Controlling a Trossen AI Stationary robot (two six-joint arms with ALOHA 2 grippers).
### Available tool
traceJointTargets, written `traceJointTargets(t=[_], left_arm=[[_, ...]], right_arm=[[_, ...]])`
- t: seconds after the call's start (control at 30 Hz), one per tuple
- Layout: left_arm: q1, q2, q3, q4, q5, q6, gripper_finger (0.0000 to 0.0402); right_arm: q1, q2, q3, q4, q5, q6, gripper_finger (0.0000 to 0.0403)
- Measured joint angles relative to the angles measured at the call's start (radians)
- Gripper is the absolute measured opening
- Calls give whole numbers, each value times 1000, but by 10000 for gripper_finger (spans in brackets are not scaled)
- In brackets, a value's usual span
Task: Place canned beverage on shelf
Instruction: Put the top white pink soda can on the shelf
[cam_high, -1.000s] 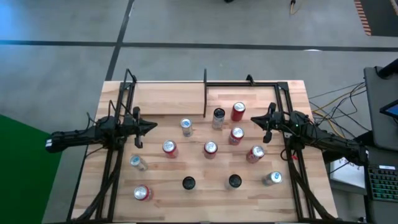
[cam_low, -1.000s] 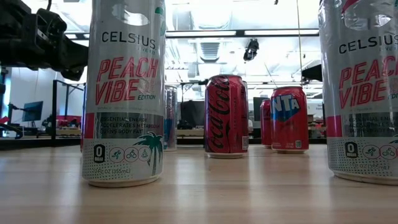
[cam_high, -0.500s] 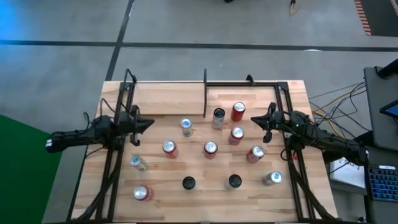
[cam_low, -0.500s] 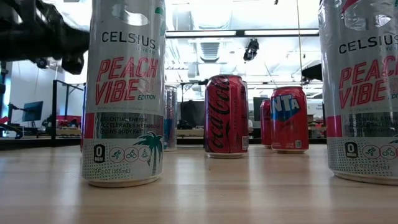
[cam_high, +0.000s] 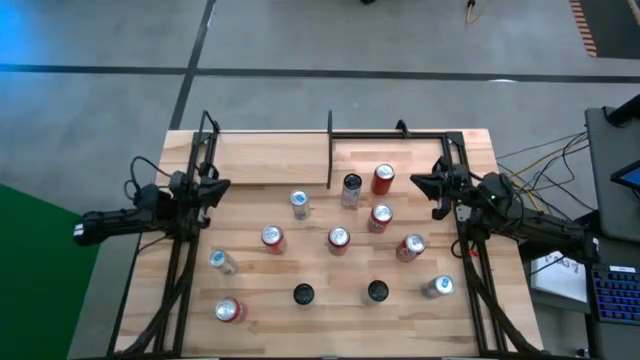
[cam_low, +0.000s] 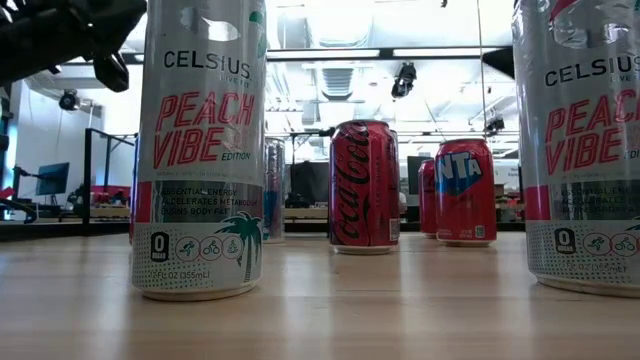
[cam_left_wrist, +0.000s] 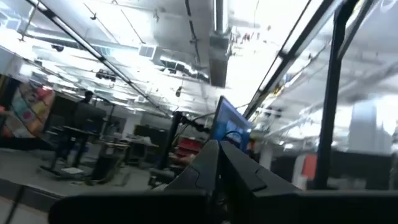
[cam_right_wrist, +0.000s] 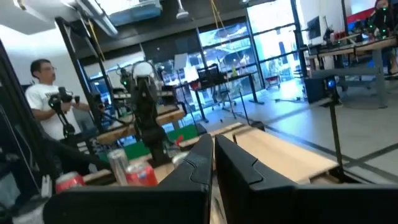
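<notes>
- Two dark grippers hang above the wooden table, both clenched on nothing: the left gripper over the left edge, its fingers pressed into one blunt black wedge, and the right gripper over the right edge, its angular fingers also closed together.
- Each gripper sits at the end of a slim, jointed black arm trailing cables, well apart from every can.
- Just beside the right gripper stands a red can with a round silvery lid; next to it is a dark-topped can, and nearer the table's middle another red can.
- Twelve cans in all stand scattered and upright on the table, a smooth surface of pale jointed wood planks.
- The shelf lies at the far end: light plank board framed by thin black metal rods, with one black upright divider rod in its middle. No can stands on its far strip.
- From table height, a tall glossy silver Celsius can with pink lettering and a teal palm fills the foreground, a second Celsius can stands at the right edge, and a red Coca-Cola can stands between them farther back.
</notes>
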Motion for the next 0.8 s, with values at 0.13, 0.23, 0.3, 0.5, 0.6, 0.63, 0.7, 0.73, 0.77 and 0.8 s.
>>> traceJointTargets(t=[0.13,0.23,0.3,0.5,0.6,0.63,0.7,0.73,0.77,0.8], left_arm=[[0,10,0,39,0,-15,0],[0,42,0,94,0,-13,0],[0,76,0,141,0,-8,0],[0,217,0,259,-39,-3,0],[0,300,22,265,-66,-3,0],[0,332,36,266,-67,-1,0],[0,397,75,265,-67,22,0],[0,426,97,255,-66,35,0],[0,451,120,237,-66,45,0],[0,473,144,208,-66,55,0]], right_arm=[[0,87,104,-76,4,0,9],[0,160,191,-182,42,0,9],[0,203,250,-275,81,0,9],[0,316,371,-422,132,-1,9],[0,353,406,-434,132,-1,9],[0,364,416,-438,132,-1,9],[0,383,434,-440,133,-7,9],[0,393,440,-443,132,-10,9],[0,401,447,-450,132,-13,9],[0,408,455,-450,132,-14,9]])
